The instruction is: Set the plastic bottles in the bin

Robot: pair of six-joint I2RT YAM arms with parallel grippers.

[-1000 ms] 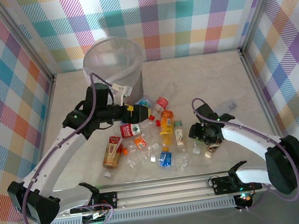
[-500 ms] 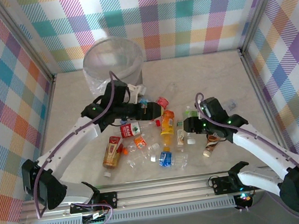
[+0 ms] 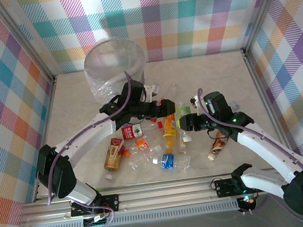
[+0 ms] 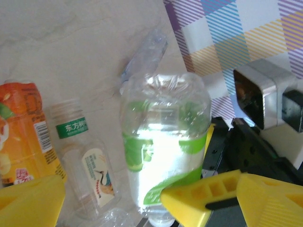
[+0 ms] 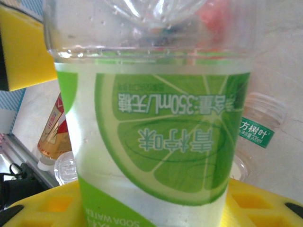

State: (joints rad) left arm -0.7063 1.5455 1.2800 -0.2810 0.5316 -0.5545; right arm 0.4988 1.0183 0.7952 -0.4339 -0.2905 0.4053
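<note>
A clear bottle with a green lime label (image 3: pixel 183 111) (image 4: pixel 163 146) (image 5: pixel 161 142) hangs above the pile, and my right gripper (image 3: pixel 189 122) (image 5: pixel 151 210) is shut on its lower body. My left gripper (image 3: pixel 167 107) (image 4: pixel 112 198) is open, its yellow fingers (image 4: pixel 213 194) spread wide to either side of that same bottle without pressing it. Several more bottles lie on the table: an orange one (image 3: pixel 169 129) (image 4: pixel 19 132), a small clear one (image 3: pixel 183 138) (image 4: pixel 80 151) and a brown one (image 3: pixel 113 154). The grey bin (image 3: pixel 96 78) with its clear liner stands at the back left.
Another brown bottle (image 3: pixel 217 147) lies by the right arm. A blue-labelled bottle (image 3: pixel 167 161) and a red-labelled one (image 3: pixel 131 131) lie near the front rail (image 3: pixel 166 192). Checked walls close in the table on three sides.
My left arm swung right, away from the bin, to the middle of the pile. My right gripper came up and leftward holding the green-labelled bottle, and the two grippers now meet.
</note>
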